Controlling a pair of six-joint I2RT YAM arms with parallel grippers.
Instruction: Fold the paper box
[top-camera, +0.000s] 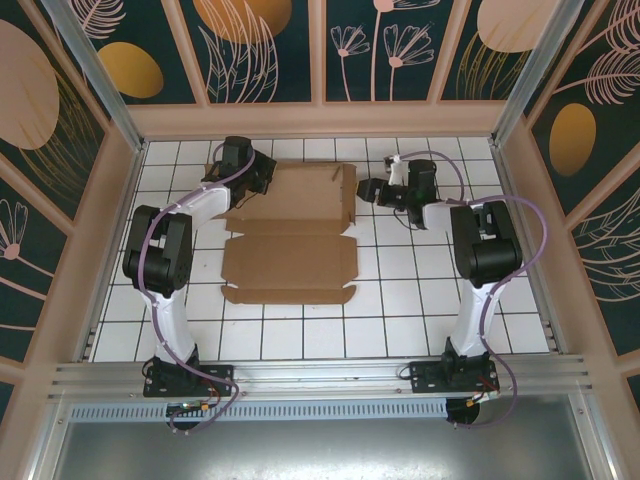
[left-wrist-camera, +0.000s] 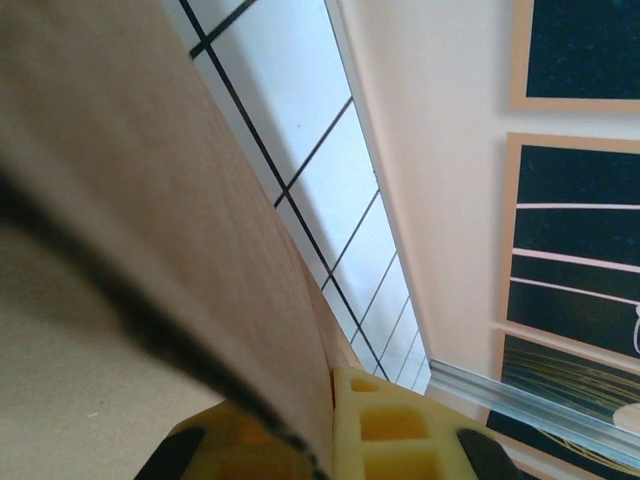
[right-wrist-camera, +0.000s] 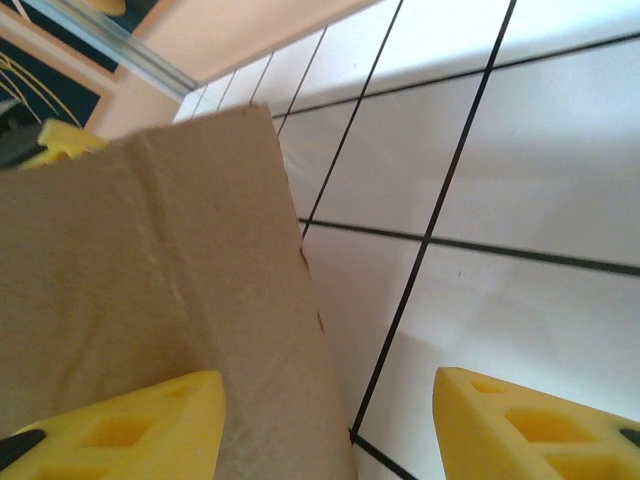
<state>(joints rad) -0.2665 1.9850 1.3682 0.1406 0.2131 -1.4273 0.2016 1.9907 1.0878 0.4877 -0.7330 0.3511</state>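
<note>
1. The paper box (top-camera: 290, 265) is an unfolded brown cardboard sheet with flaps and creases. It sits on the white tiled counter (top-camera: 420, 310), left of centre, between the two arms.
2. The near panel of the sheet lies flat on the tiles. Small flaps project at its left and right ends.
3. The far panel is tilted up off the counter along the crease that crosses the middle of the sheet. Both wrist views show tiles beyond its raised edge.
4. The left hand (top-camera: 252, 178) is at the far left corner of the raised panel. In the left wrist view the cardboard edge runs down between the yellow fingers (left-wrist-camera: 395, 430). The fingers are together, clamped on the paper box.
5. The right hand (top-camera: 366, 190) is just beside the far right edge of the raised panel.
6. In the right wrist view the right hand's fingers (right-wrist-camera: 530, 420) stand apart. The panel's edge sits in the gap, about midway between the fingers. Contact with the finger on the picture's left cannot be determined.
7. Both arm bases are bolted to the aluminium rail (top-camera: 320, 375) at the near edge of the counter.
8. Dark wall panels (top-camera: 260, 50) with leaf and flower patterns enclose the counter on three sides.
</note>
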